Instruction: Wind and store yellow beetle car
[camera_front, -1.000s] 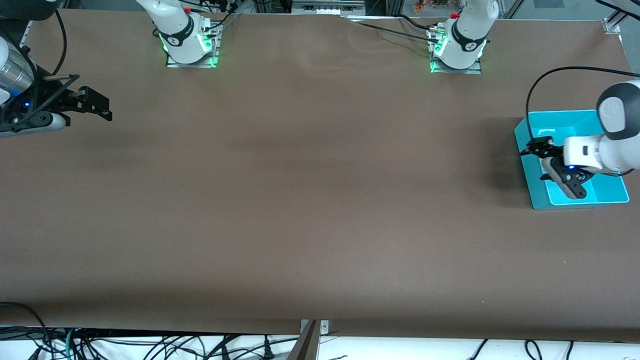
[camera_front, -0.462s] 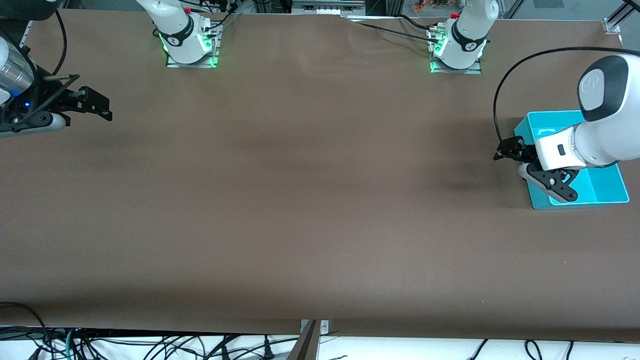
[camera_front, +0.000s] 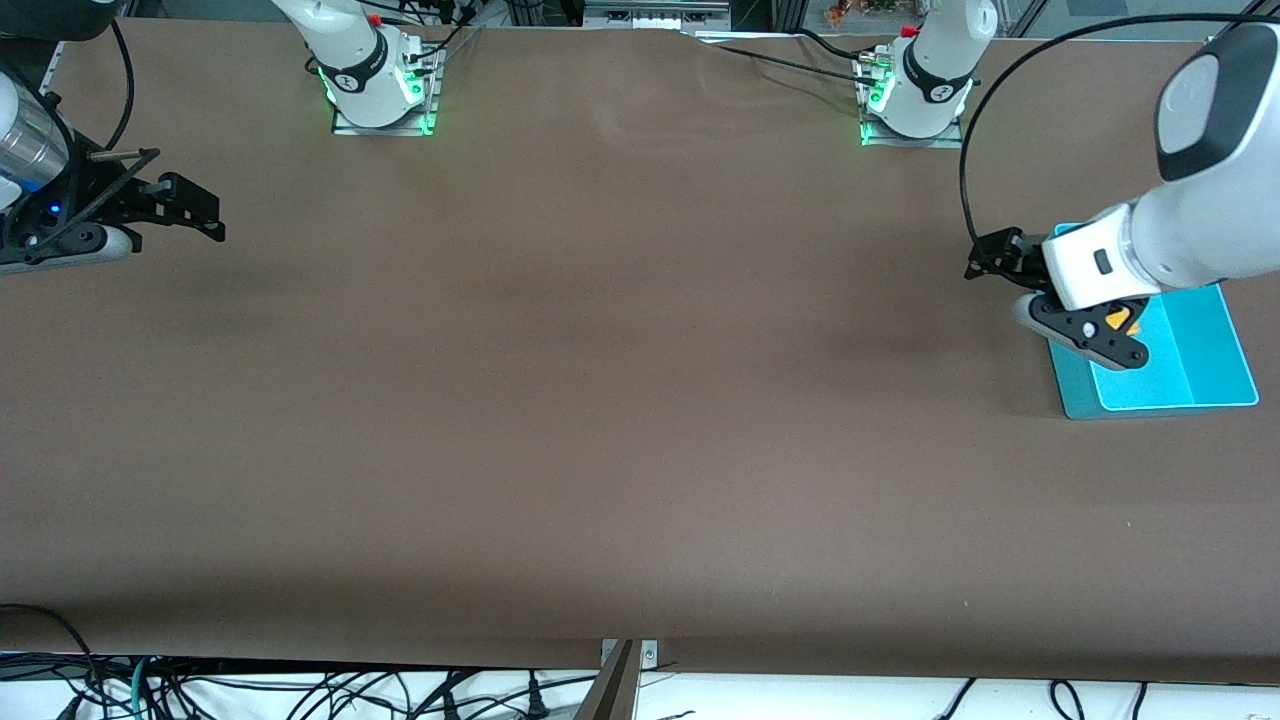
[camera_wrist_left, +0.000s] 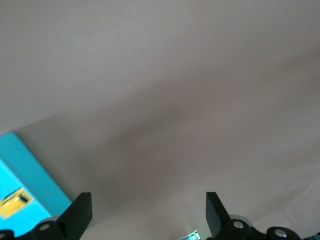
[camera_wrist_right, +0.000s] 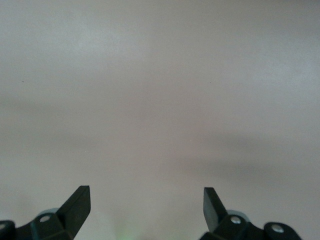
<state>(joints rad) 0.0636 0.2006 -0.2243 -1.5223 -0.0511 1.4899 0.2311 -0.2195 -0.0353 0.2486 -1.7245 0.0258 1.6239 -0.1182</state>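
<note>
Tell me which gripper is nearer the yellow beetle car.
Left. The left gripper hangs open over the teal bin's edge, well away from the yellow beetle car lying in the bin. The right gripper waits, open, at the right arm's end of the table.

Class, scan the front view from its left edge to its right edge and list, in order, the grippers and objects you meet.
right gripper → left gripper → yellow beetle car, lying in the teal tray
</note>
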